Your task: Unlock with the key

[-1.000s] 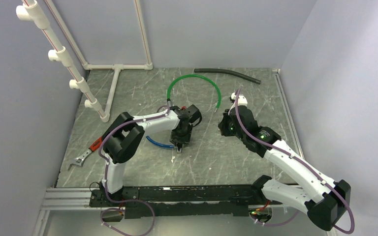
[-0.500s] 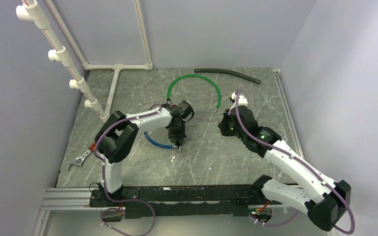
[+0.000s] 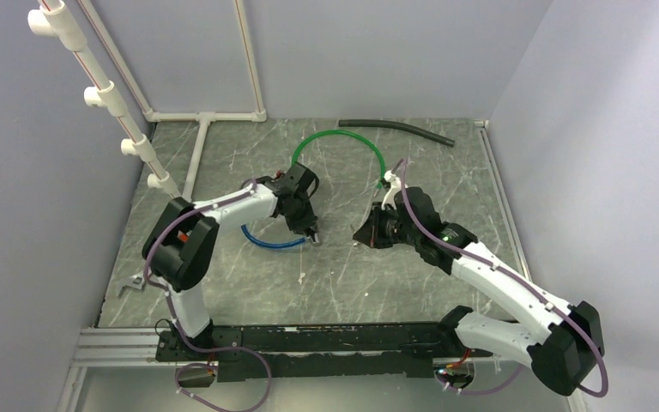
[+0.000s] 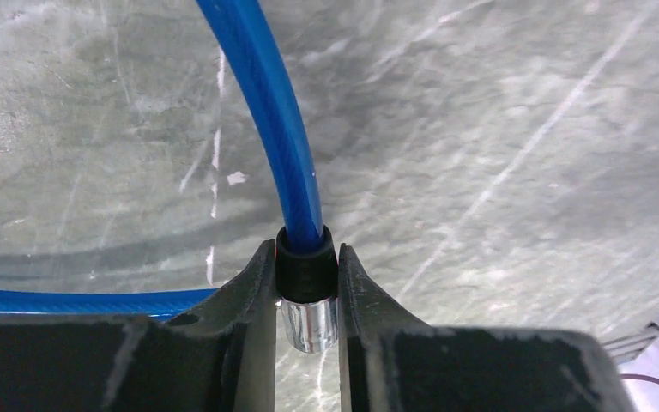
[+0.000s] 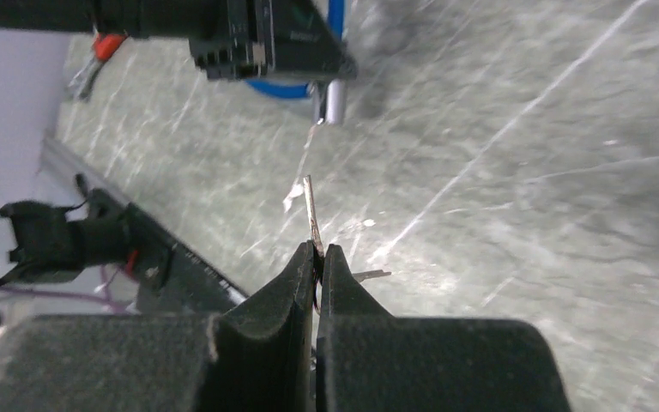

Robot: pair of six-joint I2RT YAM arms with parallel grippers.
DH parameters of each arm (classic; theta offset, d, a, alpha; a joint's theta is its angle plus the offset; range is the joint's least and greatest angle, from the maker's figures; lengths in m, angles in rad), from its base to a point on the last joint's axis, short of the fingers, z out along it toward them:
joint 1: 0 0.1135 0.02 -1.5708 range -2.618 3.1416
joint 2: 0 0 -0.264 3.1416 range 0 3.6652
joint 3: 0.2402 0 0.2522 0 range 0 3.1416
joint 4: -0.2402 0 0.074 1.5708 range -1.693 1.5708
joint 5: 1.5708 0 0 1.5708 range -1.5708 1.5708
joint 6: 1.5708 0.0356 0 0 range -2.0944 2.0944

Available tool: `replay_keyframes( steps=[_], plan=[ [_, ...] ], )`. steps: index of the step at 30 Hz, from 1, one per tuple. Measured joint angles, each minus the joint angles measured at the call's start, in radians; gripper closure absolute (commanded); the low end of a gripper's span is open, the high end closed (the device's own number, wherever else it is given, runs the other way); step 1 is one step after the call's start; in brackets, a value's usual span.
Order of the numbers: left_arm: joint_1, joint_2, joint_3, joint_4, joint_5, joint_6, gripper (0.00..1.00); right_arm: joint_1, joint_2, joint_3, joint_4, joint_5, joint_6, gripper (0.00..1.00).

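A blue cable lock (image 3: 266,243) lies curved on the grey table. My left gripper (image 3: 311,234) is shut on the lock's end, a black collar with a silver cylinder (image 4: 307,296); the blue cable (image 4: 275,112) runs away from my left gripper (image 4: 306,253). My right gripper (image 3: 362,238) is shut on a thin metal key (image 5: 311,210), whose blade sticks out ahead of my right gripper (image 5: 318,251). The key tip points toward the silver cylinder (image 5: 335,99) and stays a short gap from it.
A green cable loop (image 3: 340,135) and a black hose (image 3: 395,129) lie at the back. A white PVC pipe frame (image 3: 197,163) stands at the back left. A wrench (image 3: 130,286) lies at the left, partly hidden behind the left arm.
My left gripper has moved back with the lock end in it. My right gripper has moved left and nearer to the lock with the key.
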Motion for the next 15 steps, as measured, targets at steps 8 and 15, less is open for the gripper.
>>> replay_keyframes(
  steps=[8,15],
  plan=[
    [0.002,-0.17,-0.032,0.048,-0.027,-0.019,1.0,0.0,0.055,-0.059,0.102,-0.207,0.062,1.0],
    [0.002,-0.284,-0.076,0.072,-0.033,-0.051,1.0,0.019,0.125,-0.091,0.215,-0.246,0.121,1.0]
  ],
)
